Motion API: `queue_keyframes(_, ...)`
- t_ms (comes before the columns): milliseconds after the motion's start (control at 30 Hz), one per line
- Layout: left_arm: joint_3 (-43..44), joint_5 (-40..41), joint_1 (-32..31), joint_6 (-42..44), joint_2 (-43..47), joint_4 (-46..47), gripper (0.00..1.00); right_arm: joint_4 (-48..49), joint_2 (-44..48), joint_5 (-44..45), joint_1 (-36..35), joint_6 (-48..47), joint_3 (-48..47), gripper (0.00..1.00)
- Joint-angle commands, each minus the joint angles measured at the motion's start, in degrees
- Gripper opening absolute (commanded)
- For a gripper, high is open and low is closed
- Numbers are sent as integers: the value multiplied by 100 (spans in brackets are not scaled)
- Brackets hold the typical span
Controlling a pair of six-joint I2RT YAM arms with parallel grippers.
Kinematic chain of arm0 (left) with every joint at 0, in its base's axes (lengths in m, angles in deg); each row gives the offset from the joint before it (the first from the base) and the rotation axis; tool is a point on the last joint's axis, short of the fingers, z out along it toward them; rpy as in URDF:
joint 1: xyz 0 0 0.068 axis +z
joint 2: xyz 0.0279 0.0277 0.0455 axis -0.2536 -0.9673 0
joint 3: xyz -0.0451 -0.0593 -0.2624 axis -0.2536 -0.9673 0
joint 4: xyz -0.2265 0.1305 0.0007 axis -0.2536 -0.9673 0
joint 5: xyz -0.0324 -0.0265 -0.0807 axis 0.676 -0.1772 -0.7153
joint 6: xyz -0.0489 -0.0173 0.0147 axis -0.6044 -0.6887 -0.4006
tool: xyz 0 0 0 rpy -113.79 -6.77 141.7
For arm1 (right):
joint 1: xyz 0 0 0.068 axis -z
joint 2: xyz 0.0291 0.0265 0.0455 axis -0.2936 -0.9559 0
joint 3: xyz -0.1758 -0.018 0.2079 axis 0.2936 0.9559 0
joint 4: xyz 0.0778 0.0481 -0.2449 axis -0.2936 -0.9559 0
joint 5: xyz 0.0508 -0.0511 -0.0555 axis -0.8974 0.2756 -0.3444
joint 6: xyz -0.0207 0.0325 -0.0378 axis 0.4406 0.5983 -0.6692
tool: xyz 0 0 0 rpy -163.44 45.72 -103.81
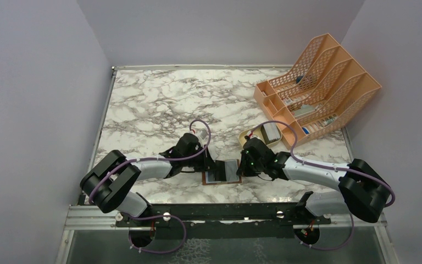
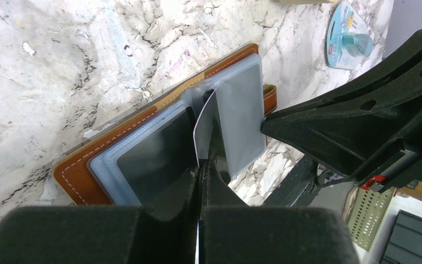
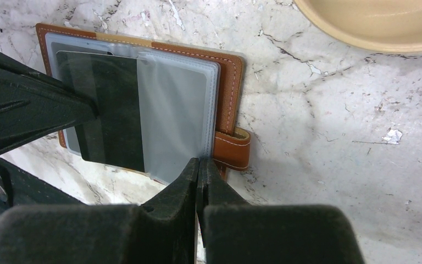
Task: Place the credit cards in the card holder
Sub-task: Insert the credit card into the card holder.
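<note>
While the card holder [image 1: 222, 171] lies open on the surface [image 1: 154, 104], one dark card [image 3: 110, 110] already sits in its sleeve. The left tool [image 2: 199, 170], pressed together, pinches a dark card [image 2: 203, 124] upright at the holder's spine, not yet seated. The right tool [image 3: 199, 165], pressed shut, rests against the holder's edge. Grey-white pieces [image 1: 271, 132] in the tan tray [image 1: 245, 137] beyond the holder, too small to identify, may be further cards.
</note>
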Motion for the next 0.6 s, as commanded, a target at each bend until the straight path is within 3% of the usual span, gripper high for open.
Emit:
queue_keyframes(0, -161, 476, -90, 224, -74, -124, 0, -233, -75, 160, -27, 20, 165, 1)
queue_keyframes(333, -563, 828, -295, -408, 77, 529, 0, -119, -91, 56, -27, 89, 237, 1)
queue_keyframes(567, -592, 931, -278, -276, 237, 507, 0, -231, -32, 164, -27, 73, 216, 1)
